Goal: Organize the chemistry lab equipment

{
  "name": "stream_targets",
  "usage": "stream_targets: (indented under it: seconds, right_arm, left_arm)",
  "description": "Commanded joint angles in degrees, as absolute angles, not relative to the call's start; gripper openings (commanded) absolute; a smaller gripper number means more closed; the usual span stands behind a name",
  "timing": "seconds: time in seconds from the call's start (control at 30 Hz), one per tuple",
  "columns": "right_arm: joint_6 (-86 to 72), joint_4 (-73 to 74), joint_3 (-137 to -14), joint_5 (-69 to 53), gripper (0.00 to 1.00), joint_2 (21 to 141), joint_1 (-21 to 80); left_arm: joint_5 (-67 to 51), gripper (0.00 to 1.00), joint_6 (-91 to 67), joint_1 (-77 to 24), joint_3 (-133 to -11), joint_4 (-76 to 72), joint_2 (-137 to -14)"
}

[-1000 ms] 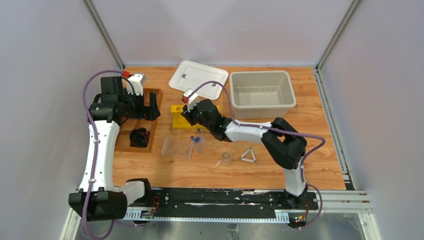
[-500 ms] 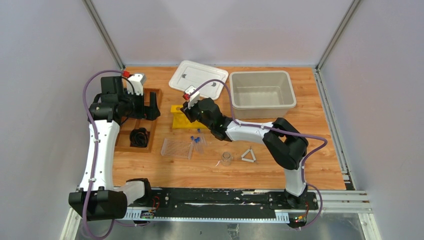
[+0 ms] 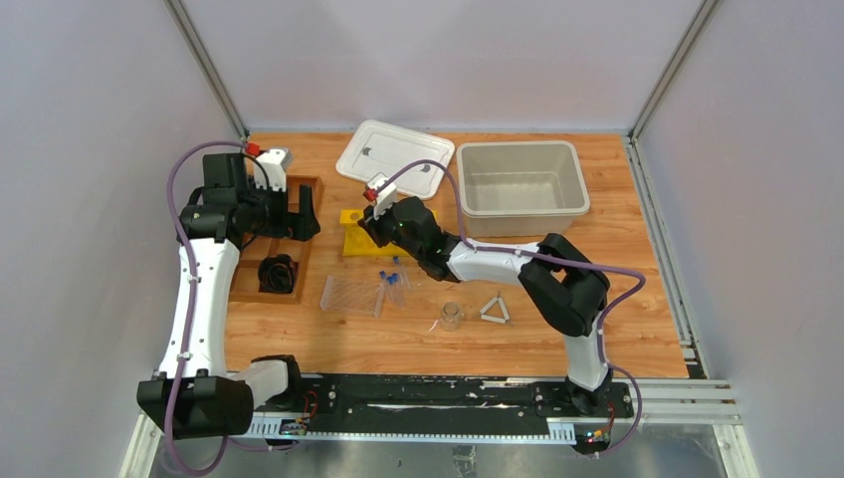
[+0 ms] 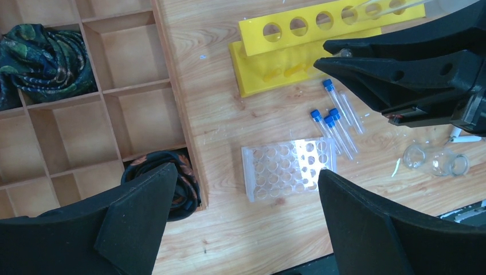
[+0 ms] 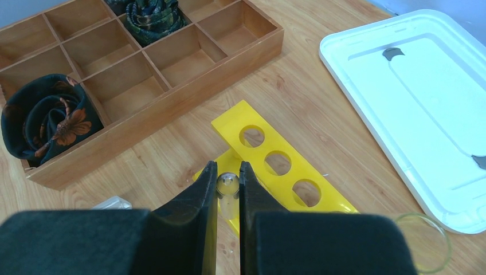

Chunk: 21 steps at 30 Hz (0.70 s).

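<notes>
Low centre in the right wrist view, the right gripper is pinched narrowly on a clear tube, just over the yellow rack; the left gripper gapes wide and empty across the left wrist view's bottom; blue-capped tubes lie mid-frame beside the clear plastic rack.

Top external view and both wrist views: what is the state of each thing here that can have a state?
left fingers: open, empty
right fingers: shut on glass tube
beige bin: open, empty
white lid: off, lying flat beside the bin
blue-capped tubes: capped, lying flat, not in a rack
clear rack: holes empty
yellow rack: standing; holes nearest the right fingers empty
</notes>
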State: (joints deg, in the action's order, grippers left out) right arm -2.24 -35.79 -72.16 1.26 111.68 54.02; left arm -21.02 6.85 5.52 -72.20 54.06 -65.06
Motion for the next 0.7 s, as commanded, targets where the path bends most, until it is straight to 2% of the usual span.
stream_targets:
  seconds: [0.0, 0.67]
  right_arm:
    - [-3.10, -36.39, -73.56, -0.78, 0.00, 113.27, 54.67]
    - [-1.92, -36.21, -74.44, -1.65, 0.00, 116.41, 54.67]
  left_arm:
    - [-21.88, 1.00, 6.61, 6.06, -71.85, 52.65, -64.68]
    - [-22.06, 1.00, 7.05, 6.48, -71.54, 52.65, -64.39]
